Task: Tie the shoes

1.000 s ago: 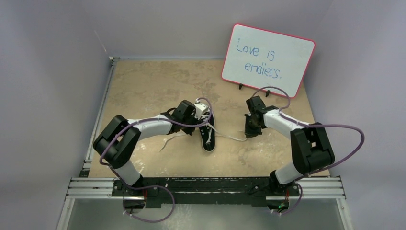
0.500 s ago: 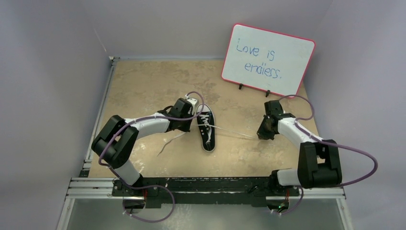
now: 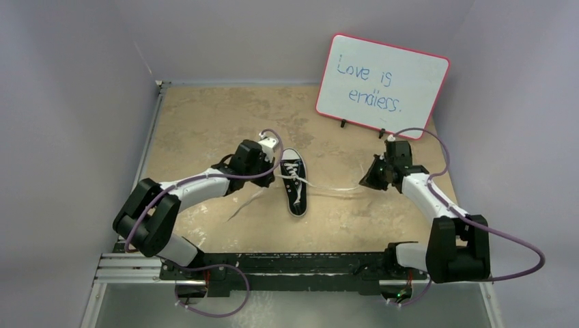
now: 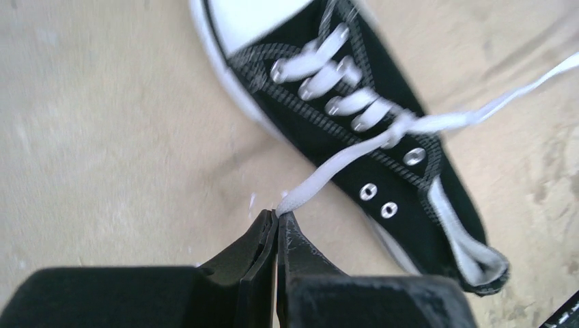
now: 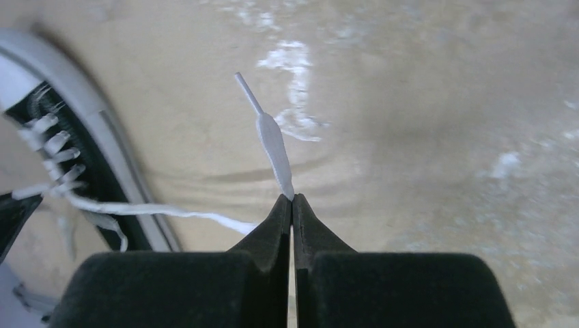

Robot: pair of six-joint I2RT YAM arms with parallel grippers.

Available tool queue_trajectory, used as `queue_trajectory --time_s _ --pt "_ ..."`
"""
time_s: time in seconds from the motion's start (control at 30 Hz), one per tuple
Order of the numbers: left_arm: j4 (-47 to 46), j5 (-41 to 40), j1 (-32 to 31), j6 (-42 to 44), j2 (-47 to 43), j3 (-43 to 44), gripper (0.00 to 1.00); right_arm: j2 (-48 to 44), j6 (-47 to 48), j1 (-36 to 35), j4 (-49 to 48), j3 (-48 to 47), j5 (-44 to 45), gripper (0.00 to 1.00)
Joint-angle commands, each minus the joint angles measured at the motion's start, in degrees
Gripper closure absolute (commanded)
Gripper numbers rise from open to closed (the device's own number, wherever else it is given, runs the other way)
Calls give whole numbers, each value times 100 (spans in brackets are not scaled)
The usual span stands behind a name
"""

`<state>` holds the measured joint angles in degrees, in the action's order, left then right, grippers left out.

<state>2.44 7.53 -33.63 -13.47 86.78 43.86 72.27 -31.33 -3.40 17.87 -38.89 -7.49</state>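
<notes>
The black sneaker (image 3: 295,184) lies in the middle of the table, white toe cap toward the far side. My left gripper (image 3: 271,178) is just left of it, shut on the left white lace (image 4: 321,179) near the eyelets. The rest of that lace trails down-left (image 3: 243,203). My right gripper (image 3: 364,183) is to the shoe's right, shut on the right lace (image 3: 334,188) near its end. The lace tip (image 5: 272,140) sticks out past the closed jaws. The shoe also shows in the left wrist view (image 4: 341,137) and the right wrist view (image 5: 82,160).
A whiteboard (image 3: 382,83) with a red rim and handwriting stands at the back right on small feet. Grey walls close the table on the left, right and back. A metal rail (image 3: 293,268) runs along the near edge.
Both grippers have risen a little, the left one almost straight up and the right one farther right and back. Each lace is drawn out sideways from the shoe.
</notes>
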Motion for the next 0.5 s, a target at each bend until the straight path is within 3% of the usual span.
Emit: queue_trajectory --time_s 0.0,0.17,0.47 --pt "-1045 573 49 380 -123 220 100 -33 426 23 -683 -347 -1739 100" --pt "-1473 866 19 737 160 604 100 574 301 23 -1060 -901 -2665 100" --pt "-1660 1190 -149 1134 335 748 100 1761 -979 -137 -2639 -1792 -3541 100"
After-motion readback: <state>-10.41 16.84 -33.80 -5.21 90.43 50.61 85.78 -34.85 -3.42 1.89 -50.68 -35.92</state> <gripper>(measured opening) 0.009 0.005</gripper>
